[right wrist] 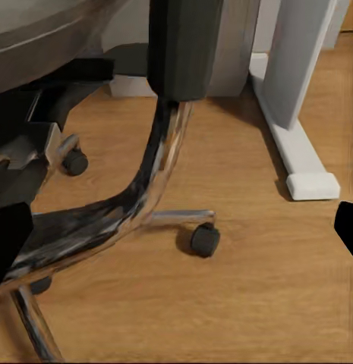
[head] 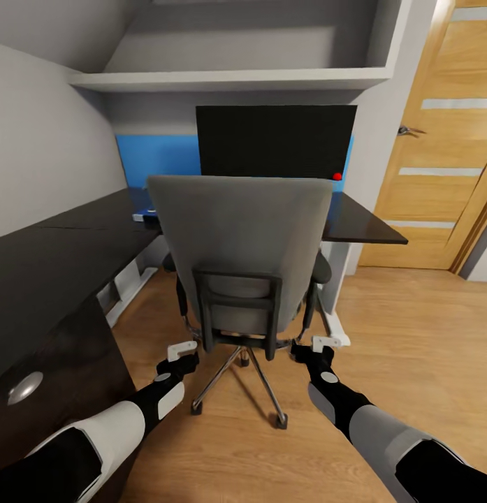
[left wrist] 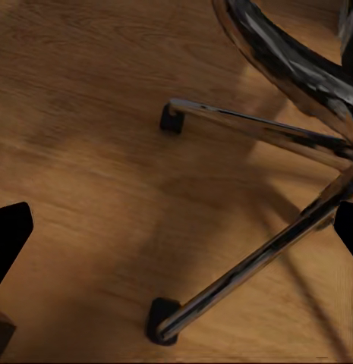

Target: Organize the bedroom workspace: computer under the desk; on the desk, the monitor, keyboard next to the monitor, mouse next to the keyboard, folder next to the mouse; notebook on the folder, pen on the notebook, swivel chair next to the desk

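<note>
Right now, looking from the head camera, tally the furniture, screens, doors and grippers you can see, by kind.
swivel chair: 1
desk: 1
monitor: 1
wooden door: 1
grippers: 2, left gripper and right gripper
Total: 6

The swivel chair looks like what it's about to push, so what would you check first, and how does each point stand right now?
1. Swivel chair faces the desk, its back toward the robot: ok.
2. Left gripper and right gripper flank the chair's lower frame, low, at about equal height: ok.
3. Fingers open, gripping nothing: ok in both wrist views.
4. Contact with the chair: cannot tell.
5. Chrome legs and casters rest on bare wooden floor, nothing under them: ok.
6. Folder on the seat: cannot tell, the chair's back hides it.
</note>
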You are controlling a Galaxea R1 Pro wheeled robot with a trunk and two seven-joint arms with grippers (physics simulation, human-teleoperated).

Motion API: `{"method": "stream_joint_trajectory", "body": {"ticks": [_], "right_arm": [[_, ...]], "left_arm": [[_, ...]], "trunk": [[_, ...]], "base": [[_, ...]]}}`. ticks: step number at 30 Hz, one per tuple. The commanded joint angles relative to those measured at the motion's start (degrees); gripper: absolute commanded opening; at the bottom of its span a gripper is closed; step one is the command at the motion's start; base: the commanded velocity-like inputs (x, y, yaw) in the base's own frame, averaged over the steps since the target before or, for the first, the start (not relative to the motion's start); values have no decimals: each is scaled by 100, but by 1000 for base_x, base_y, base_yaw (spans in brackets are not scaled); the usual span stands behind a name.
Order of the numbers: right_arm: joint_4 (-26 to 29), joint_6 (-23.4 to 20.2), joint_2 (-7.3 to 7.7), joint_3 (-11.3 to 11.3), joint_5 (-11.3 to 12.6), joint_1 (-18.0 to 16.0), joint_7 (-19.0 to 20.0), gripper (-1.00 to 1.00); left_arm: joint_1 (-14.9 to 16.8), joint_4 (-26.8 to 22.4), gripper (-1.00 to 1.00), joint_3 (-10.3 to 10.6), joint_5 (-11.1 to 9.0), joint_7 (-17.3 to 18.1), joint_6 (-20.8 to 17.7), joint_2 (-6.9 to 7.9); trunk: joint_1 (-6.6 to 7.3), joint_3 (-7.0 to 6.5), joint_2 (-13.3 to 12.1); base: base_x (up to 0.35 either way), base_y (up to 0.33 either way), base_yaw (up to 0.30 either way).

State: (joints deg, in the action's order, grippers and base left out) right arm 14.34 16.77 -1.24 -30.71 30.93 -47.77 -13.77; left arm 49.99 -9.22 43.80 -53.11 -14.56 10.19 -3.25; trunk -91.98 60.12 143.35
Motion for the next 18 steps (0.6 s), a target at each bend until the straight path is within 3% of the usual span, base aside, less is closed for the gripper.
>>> {"method": "stream_joint_trajectory", "body": {"ticks": [1, 18], "right_arm": [[-2, 20, 1, -49, 45, -4, -29, 100], [-6, 20, -5, -49, 45, -4, -36, 100]], "left_arm": [[3, -1, 100, 51, -42, -29, 18, 0], [3, -1, 100, 55, -42, -29, 18, 0]], "trunk": [[5, 5, 2], [5, 5, 2]], "base": [[-316, -84, 0], [-333, -4, 0]]}}
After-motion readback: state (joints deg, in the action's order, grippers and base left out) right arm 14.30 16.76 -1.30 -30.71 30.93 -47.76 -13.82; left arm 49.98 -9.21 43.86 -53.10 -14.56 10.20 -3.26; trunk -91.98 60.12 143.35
